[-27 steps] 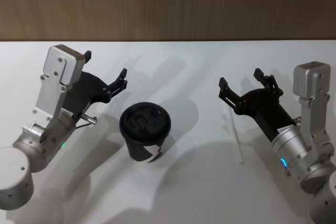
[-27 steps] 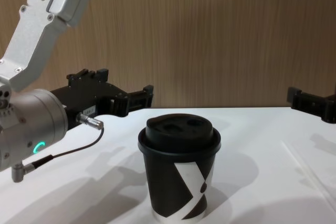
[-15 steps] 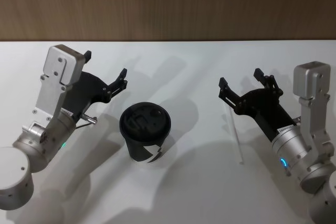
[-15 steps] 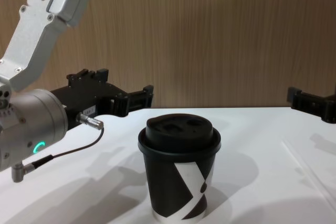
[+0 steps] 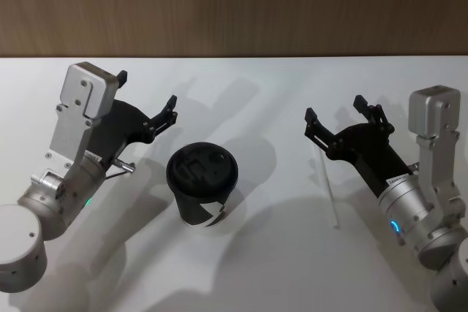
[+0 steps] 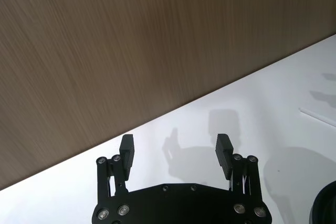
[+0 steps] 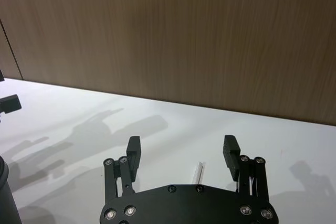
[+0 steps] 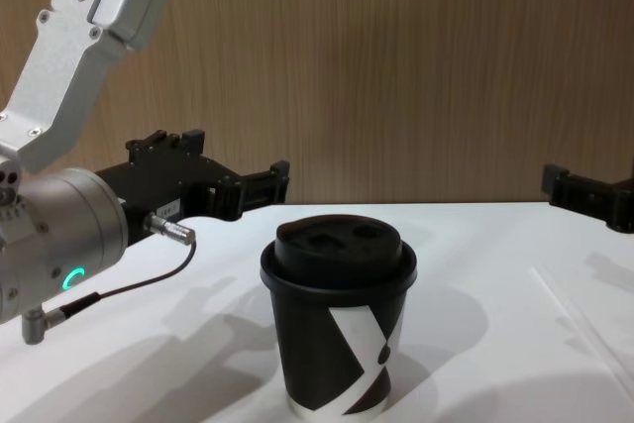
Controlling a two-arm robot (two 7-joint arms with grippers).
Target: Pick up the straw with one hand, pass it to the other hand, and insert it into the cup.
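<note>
Head view: the cup (image 5: 202,184) stands lidded mid-tabletop (image 5: 256,268), nearer the front edge. The straw (image 5: 328,193) lies flat toward the right edge, its far end beneath the right hand (image 5: 334,107), whose fingers are spread wide above it. The left hand (image 5: 147,89) hovers toward the left edge, fingers apart too.

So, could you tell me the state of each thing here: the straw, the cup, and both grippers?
straw: lying flat on the table, not held.
cup: upright, domed lid on, no straw in it.
left gripper: jaws open, empty, above the table to the left of the cup.
right gripper: jaws open, empty, over the straw's far end.
</note>
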